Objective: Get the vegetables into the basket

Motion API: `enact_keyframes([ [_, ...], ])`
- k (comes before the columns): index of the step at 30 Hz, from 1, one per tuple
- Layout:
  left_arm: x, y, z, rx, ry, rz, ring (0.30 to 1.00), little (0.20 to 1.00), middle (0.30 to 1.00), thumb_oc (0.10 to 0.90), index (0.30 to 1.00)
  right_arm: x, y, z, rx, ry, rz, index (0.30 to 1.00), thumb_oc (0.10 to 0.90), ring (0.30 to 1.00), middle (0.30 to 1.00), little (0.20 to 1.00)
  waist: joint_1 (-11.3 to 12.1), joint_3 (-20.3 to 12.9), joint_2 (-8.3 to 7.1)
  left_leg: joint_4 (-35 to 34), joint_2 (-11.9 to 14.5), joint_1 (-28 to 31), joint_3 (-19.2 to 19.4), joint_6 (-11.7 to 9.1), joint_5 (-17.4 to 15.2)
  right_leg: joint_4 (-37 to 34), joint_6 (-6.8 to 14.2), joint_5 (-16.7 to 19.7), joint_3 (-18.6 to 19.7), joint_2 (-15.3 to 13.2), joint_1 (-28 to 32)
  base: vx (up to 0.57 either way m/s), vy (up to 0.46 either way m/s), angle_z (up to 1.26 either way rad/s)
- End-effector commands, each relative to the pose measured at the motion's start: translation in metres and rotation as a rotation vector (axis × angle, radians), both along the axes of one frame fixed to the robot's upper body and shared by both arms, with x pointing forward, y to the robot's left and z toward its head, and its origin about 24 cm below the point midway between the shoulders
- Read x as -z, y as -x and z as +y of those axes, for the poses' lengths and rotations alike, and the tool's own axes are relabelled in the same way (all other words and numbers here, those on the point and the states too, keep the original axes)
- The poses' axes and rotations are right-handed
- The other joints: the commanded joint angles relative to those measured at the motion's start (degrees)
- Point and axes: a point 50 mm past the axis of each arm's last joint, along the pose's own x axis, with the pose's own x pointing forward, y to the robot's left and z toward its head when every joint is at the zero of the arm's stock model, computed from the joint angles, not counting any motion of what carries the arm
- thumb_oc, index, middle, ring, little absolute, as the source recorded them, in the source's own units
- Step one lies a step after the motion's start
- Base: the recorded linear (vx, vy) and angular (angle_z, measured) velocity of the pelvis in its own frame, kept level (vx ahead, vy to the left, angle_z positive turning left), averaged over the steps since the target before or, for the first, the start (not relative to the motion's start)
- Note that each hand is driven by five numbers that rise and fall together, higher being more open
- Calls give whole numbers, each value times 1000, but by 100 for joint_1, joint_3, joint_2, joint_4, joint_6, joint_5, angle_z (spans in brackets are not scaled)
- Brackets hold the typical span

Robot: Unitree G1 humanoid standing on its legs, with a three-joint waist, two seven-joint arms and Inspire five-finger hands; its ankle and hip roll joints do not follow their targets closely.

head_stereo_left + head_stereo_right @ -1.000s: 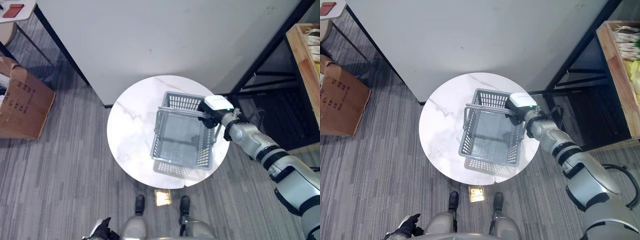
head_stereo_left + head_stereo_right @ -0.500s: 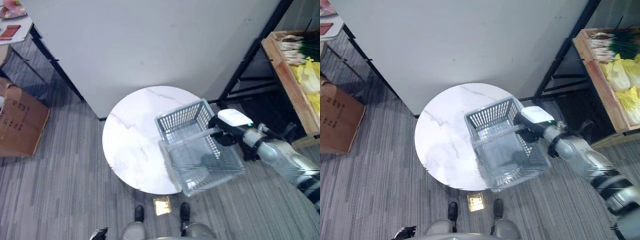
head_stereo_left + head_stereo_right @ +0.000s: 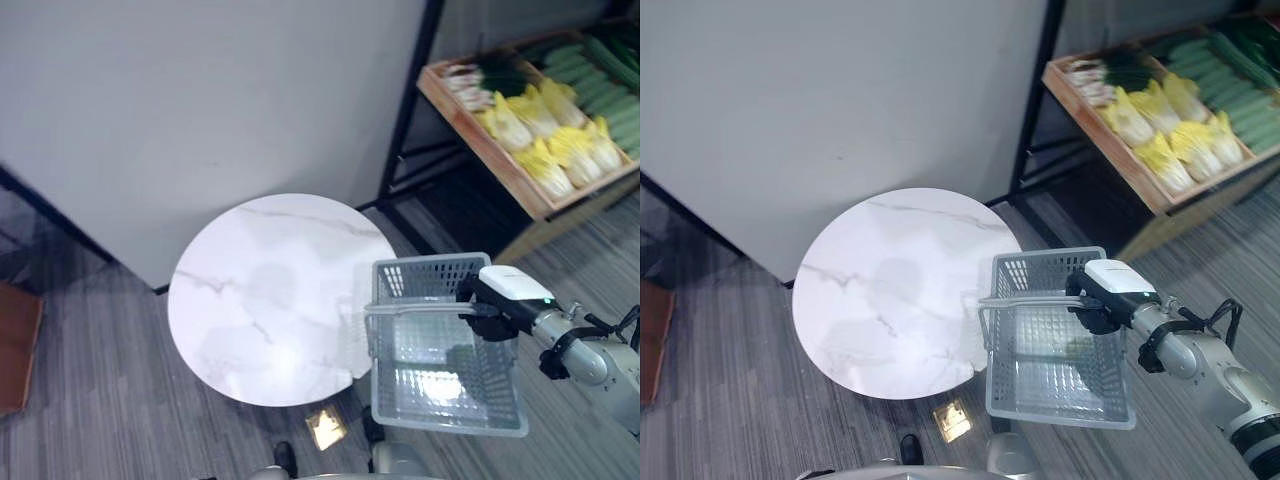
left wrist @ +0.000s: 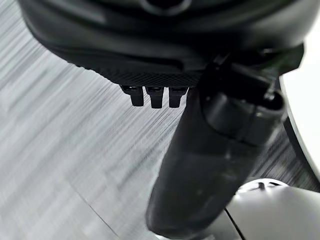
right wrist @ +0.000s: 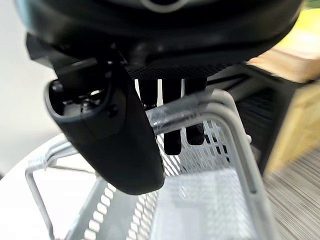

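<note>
Grey carpet floor (image 3: pixel 90 400) spans the frame, round white surface (image 3: pixel 270 300) at centre. Upper right, a wooden shelf (image 3: pixel 480 150) holds vegetables (image 3: pixel 550 150). Lower right, the empty basket (image 3: pixel 440 390) hangs off the surface, right hand (image 3: pixel 490 310) gripping its handle (image 3: pixel 415 310). Left hand (image 4: pixel 165 75): fingers open, empty.

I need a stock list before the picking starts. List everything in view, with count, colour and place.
basket: one, grey, hanging by its handle beside the round table, above the floor, empty.
round table: one, white marble top, in front of the wall.
wooden crate: one, brown, on a dark rack at upper right.
cabbages: several, yellow, in the crate.
green vegetables: several, in the crate's far part.
right hand: dark, curled round the basket handle.
left hand: dark, above the floor.
</note>
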Motion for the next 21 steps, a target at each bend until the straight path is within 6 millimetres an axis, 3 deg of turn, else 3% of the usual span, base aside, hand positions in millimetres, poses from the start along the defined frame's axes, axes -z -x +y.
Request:
enact_keyframes([
  [1, -8, -6, 24, 14, -88, -10, 1000, 1000, 1000, 900, 1000, -77, -33, 23, -109, -59, -379, 300, 400, 300, 300, 300, 212, -40, -271, 512, 212, -212, -471, -170, -395, 439, 102, -160, -843, -784, 36, -176, 7, -113],
  [3, -9, -8, 27, 13, -98, -16, 1000, 1000, 1000, 900, 1000, -77, -34, 24, -112, -61, -387, 300, 400, 300, 300, 300, 285, -22, -182, 451, 333, -265, -277, -183, -278, 770, 28, -452, -1328, -856, 182, -203, 21, -45],
  [6, -10, -9, 27, 39, -102, -24, 1000, 1000, 1000, 900, 1000, -75, -33, 23, -104, -61, -378, 300, 400, 300, 300, 300, 383, -92, -121, 283, 455, -300, 18, -222, -98, 1087, -37, -811, -1600, -866, 411, -164, -38, -87],
  [8, -9, -9, 25, 40, -93, -30, 1000, 1000, 1000, 900, 1000, -73, -32, 22, -98, -63, -384, 300, 400, 300, 300, 300, 465, -189, -174, 264, 549, -328, 335, -329, -9, 630, 31, -723, -1932, -910, 623, -51, -195, -56],
  [9, -8, -9, 22, 30, -83, -34, 1000, 1000, 1000, 900, 1000, -71, -29, 22, -95, -67, -385, 300, 400, 300, 300, 300, 439, -260, -166, 257, 600, -241, 342, -424, -93, 429, 108, -801, -1951, -835, 701, 76, -317, -106],
  [14, -6, -16, 10, 37, -55, -63, 1000, 1000, 1000, 900, 1000, -71, -17, 14, -81, -43, -375, 300, 400, 300, 300, 300, 248, -232, -79, 265, 869, -216, 535, -601, 255, 226, -92, -848, -1925, -550, 727, -2, -232, -53],
  [17, -5, -22, 4, 58, -51, -79, 1000, 1000, 1000, 900, 1000, -73, -9, 7, -65, -36, -384, 300, 400, 300, 300, 300, 137, -179, 73, 286, 1075, -216, 519, -746, 408, 251, -213, -1010, -1900, -363, 748, -34, -227, -12],
  [19, -6, -26, 4, 59, -62, -93, 1000, 1000, 1000, 900, 1000, -73, -5, 2, -44, -31, -391, 300, 400, 300, 300, 300, 62, -147, 147, 432, 1205, -198, 427, -911, 360, 207, -231, -1176, -1843, -227, 840, 55, -237, -3],
  [21, -8, -32, 4, 29, -78, -131, 1000, 1000, 1000, 900, 1000, -75, -1, -3, -28, -26, -408, 300, 400, 300, 300, 300, 48, -21, 153, 977, 1385, -382, 324, -956, 426, 103, -410, -1169, -1813, -84, 897, -37, -305, 2],
])
